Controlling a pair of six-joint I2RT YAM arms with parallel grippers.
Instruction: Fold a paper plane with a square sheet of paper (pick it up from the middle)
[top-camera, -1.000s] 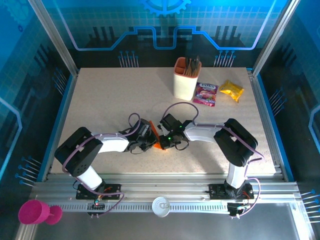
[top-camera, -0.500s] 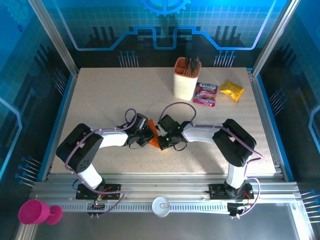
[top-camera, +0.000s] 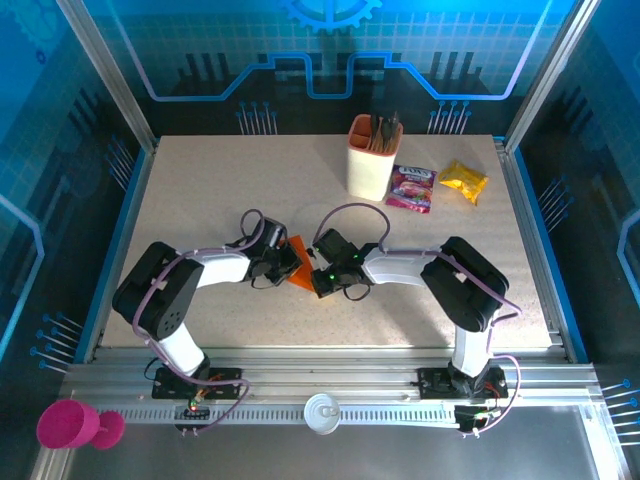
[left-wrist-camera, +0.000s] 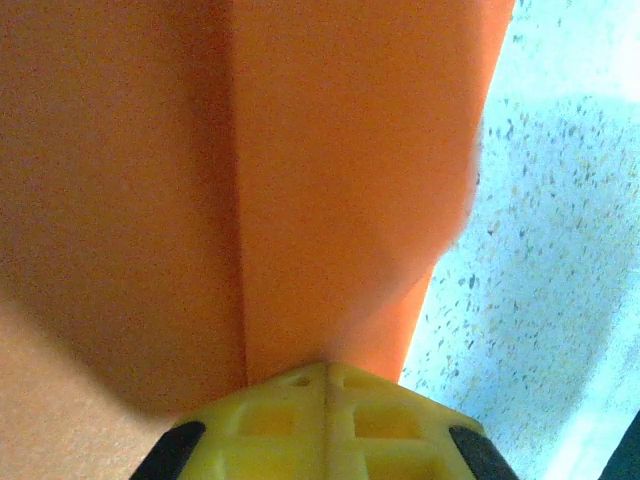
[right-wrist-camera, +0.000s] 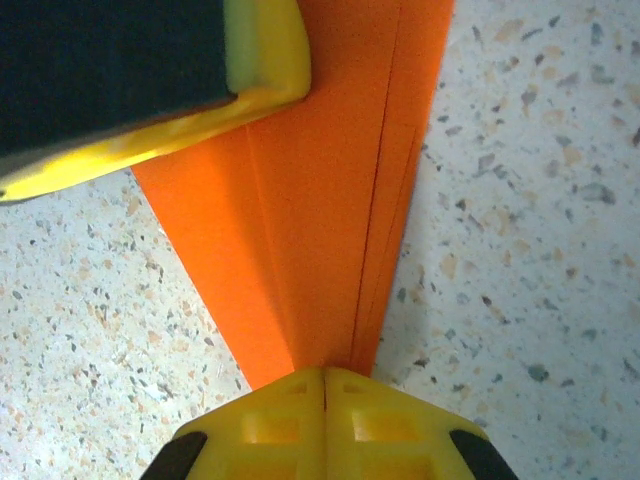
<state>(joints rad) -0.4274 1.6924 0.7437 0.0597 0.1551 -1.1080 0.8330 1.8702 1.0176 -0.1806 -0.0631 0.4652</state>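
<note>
Inward both arms (top-camera: 215, 268) stretch low, jaws clamping the paper plane (right-wrist-camera: 320, 220).

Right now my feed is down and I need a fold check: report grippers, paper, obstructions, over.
Left gripper shut on paper plane. Right gripper shut on opposite end. Peach cup far back, nothing blocking.

From above, the left gripper (top-camera: 286, 263) and right gripper (top-camera: 317, 273) cover most of the paper plane (top-camera: 298, 274), its shape unclear
</note>
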